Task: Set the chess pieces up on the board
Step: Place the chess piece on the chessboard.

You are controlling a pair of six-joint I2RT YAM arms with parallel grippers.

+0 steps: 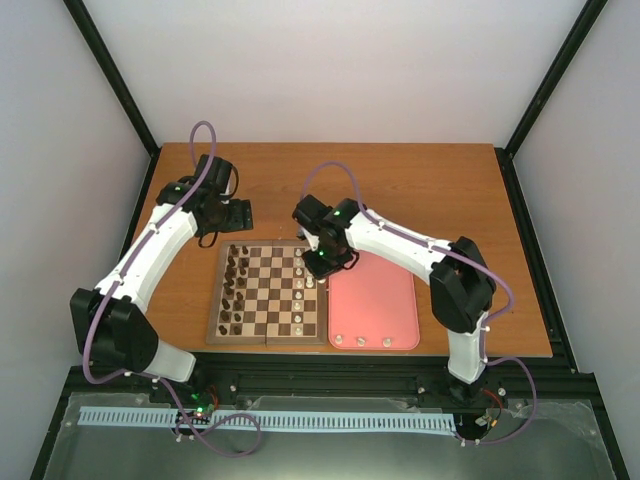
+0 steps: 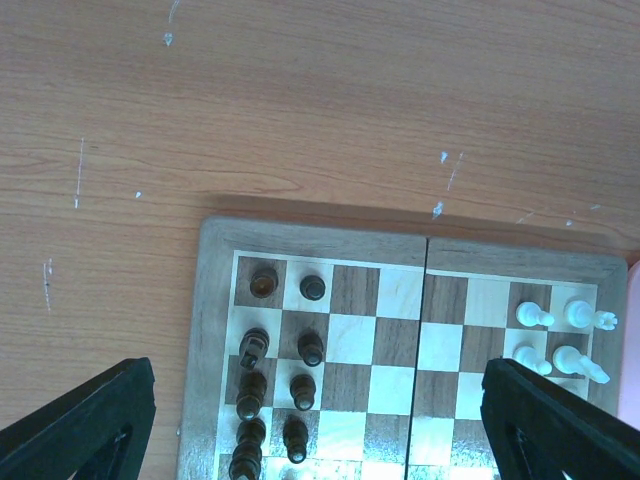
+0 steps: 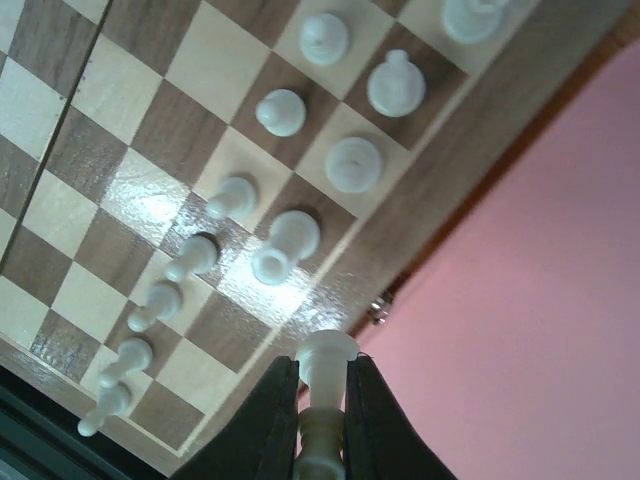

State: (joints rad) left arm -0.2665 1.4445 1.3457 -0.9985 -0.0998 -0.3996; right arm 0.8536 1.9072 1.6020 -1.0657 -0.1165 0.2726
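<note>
Our right hand (image 3: 322,390) is clamped on a cream-white chess piece (image 3: 328,350), upright above the edge of the board (image 3: 120,130) beside the pink tray (image 3: 520,300), probably to stand it among the white rows. Our left hand (image 2: 315,400) hovers released.

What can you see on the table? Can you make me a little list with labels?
Board: wooden chessboard, mid-table
Dark pieces: lined up on the chessboard's left side
White pieces: lined up on its right side
Pink tray: beside the chessboard, on the right
On tray: three white pieces along the near edge
Right tool: shut on one white piece, above where chessboard meets tray
Left tool: open, empty, by the chessboard's far edge on the dark side
</note>
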